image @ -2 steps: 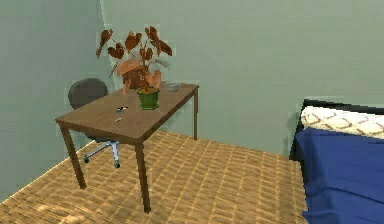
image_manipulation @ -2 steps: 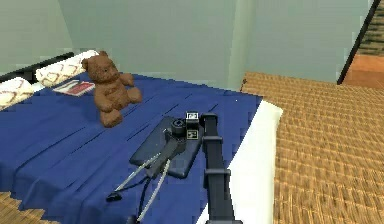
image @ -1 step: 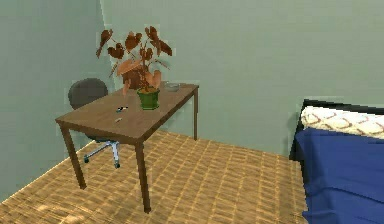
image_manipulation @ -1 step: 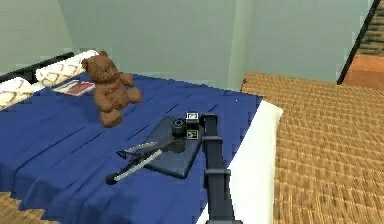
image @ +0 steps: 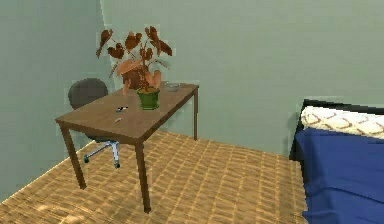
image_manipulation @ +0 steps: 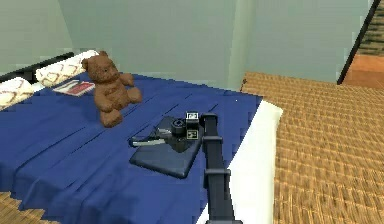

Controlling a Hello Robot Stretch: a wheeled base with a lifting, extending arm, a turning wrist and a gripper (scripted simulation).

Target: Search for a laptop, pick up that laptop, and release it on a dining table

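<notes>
1. As the forward view looks ahead, a wooden desk (image: 105,120) stands on a wood floor by a pale green wall. A potted plant (image: 148,97) with reddish leaves sits on the desk, beside a few items too small to name. An office chair (image: 88,93) stands behind it. At the right edge lies a bed (image: 345,170) with a blue cover and a patterned pillow (image: 345,120).

2. In the arm side view, a brown teddy bear (image_manipulation: 110,88) sits on the bed's blue cover (image_manipulation: 60,150). A small red and white book (image_manipulation: 72,87) lies near the pillows (image_manipulation: 62,68). A flat dark slab, by its shape the closed laptop (image_manipulation: 165,155), lies on the cover near the bed's edge and apart from the bear. The dark arm (image_manipulation: 217,175) rises from the bottom edge, and its jaws sit at the laptop. With the laptop lying on the bed right there, I cannot tell how the jaws stand or whether they hold anything.

3. Likely risks: the laptop is thin and lies flat on soft bedding, so a grip may slip or catch the cover. At the desk, the plant and small items could be knocked if the laptop is set down carelessly.

4. No writing or brand can be read. The arm's two white squares carry black marks, not words.
</notes>
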